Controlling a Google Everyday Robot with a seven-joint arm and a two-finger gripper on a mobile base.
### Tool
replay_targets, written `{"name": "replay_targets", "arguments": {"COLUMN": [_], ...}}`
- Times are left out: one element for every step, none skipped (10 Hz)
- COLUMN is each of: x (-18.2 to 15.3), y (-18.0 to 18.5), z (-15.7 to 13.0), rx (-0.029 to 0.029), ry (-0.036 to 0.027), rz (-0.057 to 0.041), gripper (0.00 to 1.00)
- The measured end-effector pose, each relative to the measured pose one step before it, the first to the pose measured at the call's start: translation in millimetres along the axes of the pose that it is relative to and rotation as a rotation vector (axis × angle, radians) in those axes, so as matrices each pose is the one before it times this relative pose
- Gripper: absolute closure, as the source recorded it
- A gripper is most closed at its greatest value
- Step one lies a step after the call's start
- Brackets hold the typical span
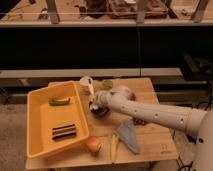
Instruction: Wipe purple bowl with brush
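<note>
Likely mid-wipe: gripper (96, 104) low over purple bowl (101, 112), pinching brush (91, 90), handle upright. Next: press head against inner wall, sweep round without tipping bowl.

What my own arm covers up
My gripper (96, 104) sits right over the purple bowl (101, 113), so only a dark part of it shows. The brush (91, 90) is just a pale stick whose lower end vanishes at my gripper, and my arm (165, 116) runs off the right edge.
</note>
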Motion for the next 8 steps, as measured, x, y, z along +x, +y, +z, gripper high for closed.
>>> {"name": "replay_targets", "arguments": {"x": [-3.09,-0.72,0.75,0.49,0.95,1.65,5.23,4.97], "y": [13.02,11.33,9.26,11.39,9.75,4.34,3.2,1.18], "z": [-7.46,-7.05,-6.42,-7.12,-5.82,-2.17,-1.0,0.48], "rx": [-0.02616,-0.02127,-0.02018,-0.02435,-0.02324,-0.00456,0.00446,0.00516], "ry": [0.01406,0.0152,0.01476,0.0166,0.0183,0.00891,0.00319,-0.00463], "rz": [0.01034,0.00911,0.00787,0.01126,0.01893,0.02022,0.02769,0.00471], "gripper": [1.0,1.0,1.0,1.0,1.0,1.0,1.0,1.0]}}
